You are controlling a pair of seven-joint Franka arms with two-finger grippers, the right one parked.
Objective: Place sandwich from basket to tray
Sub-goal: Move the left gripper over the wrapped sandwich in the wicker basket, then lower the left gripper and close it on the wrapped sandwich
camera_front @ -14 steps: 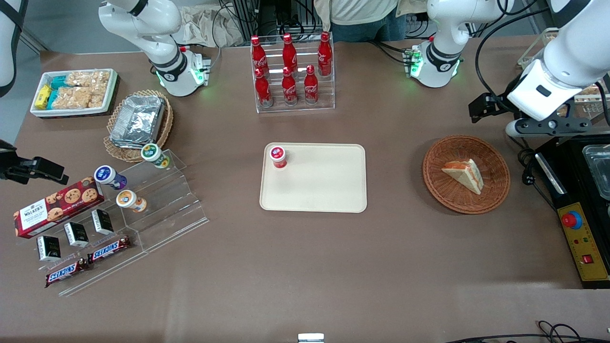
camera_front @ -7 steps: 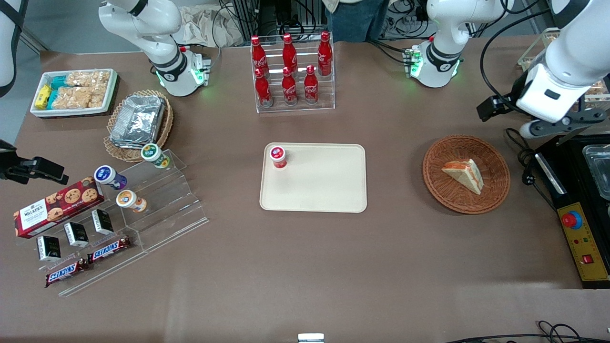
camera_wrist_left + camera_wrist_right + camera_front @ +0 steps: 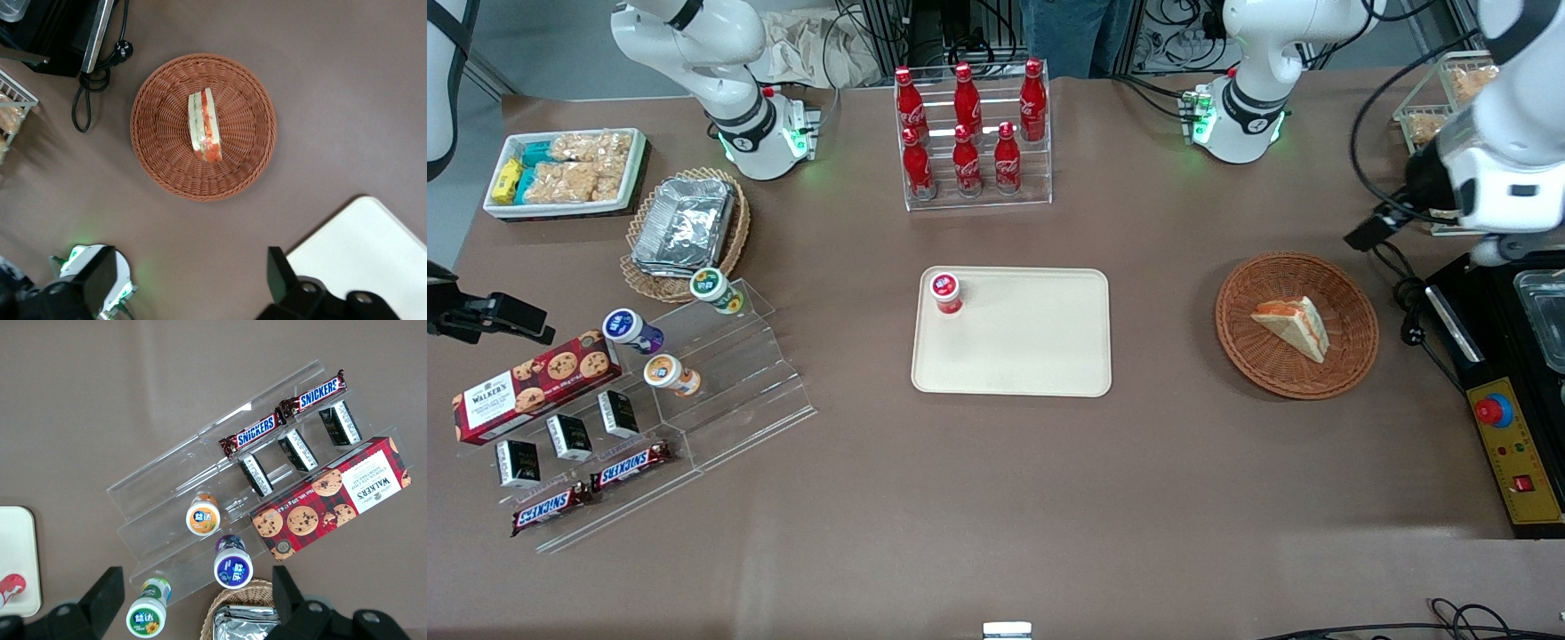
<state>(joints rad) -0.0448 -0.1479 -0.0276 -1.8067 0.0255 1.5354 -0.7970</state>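
The sandwich [image 3: 1294,326], a pale bread wedge with orange-red and green filling, lies in the round reddish-brown wicker basket [image 3: 1232,342]. The beige tray [image 3: 1032,356] lies flat at the table's middle, apart from the basket. My left gripper [image 3: 190,285] is open and empty, its two black fingers wide apart. It hangs high above the table, near the working arm's end. In the left wrist view the sandwich [image 3: 205,125] sits in the basket [image 3: 155,157], and a corner of the tray [image 3: 373,247] shows.
A small red-capped bottle [image 3: 945,292] stands on the tray's corner. A rack of red cola bottles [image 3: 971,133] stands farther back. A black appliance with a control box [image 3: 1507,418] and cables [image 3: 1409,307] lie beside the basket. Snack displays fill the parked arm's end.
My left arm's wrist has swung away from the basket, toward the working arm's table edge. The sandwich, basket and tray have not moved.
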